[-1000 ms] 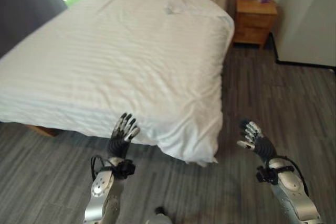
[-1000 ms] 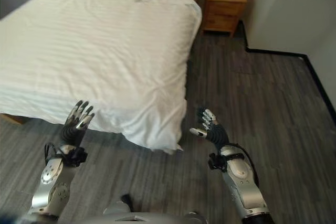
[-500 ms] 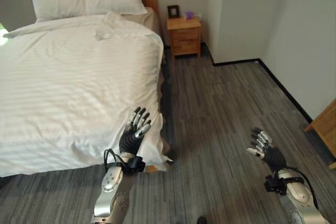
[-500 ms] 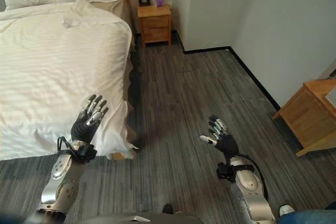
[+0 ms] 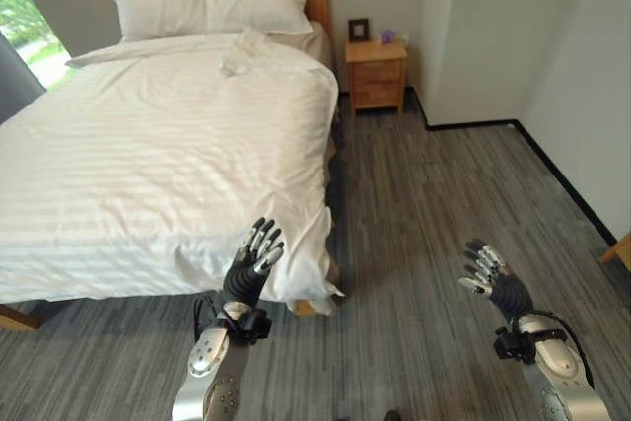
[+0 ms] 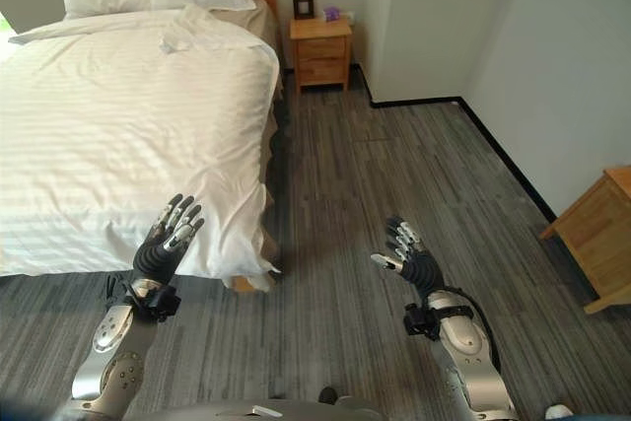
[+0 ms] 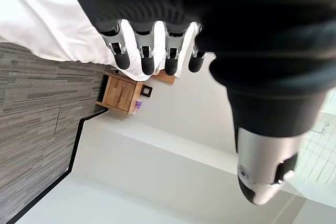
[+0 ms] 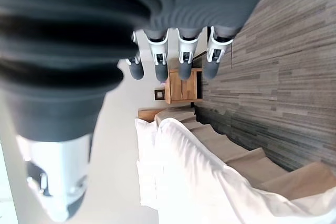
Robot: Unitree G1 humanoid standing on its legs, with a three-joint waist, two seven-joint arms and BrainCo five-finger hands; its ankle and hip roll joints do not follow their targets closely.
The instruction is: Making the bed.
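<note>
— Nearest first: where are the hands?

— Both are raised over the grey plank floor (image 6: 394, 175), empty, fingers straight and spread apart. The left hand (image 5: 251, 265) sits just in front of the near right corner of the bed (image 5: 158, 145); the right hand (image 5: 490, 278) is well out to the right, over bare floor.

— And the thing to be made?

— The white striped duvet (image 5: 148, 155) lies ahead and to the left of both hands. Its near right corner (image 5: 314, 278) droops toward the floor, just beyond the left fingers. The bed's long axis runs from near to far, toward the headboard.

— So which hand is better placed?

— The left, I'd judge; the right would have to cross a wide gap.

— What lies farther on?

— A rumpled fold of white cloth (image 5: 240, 54) near the head of the duvet, then two pillows (image 5: 212, 4) against the headboard. To their right stands a wooden nightstand (image 5: 378, 74) carrying a small picture frame (image 5: 358, 30).
</note>
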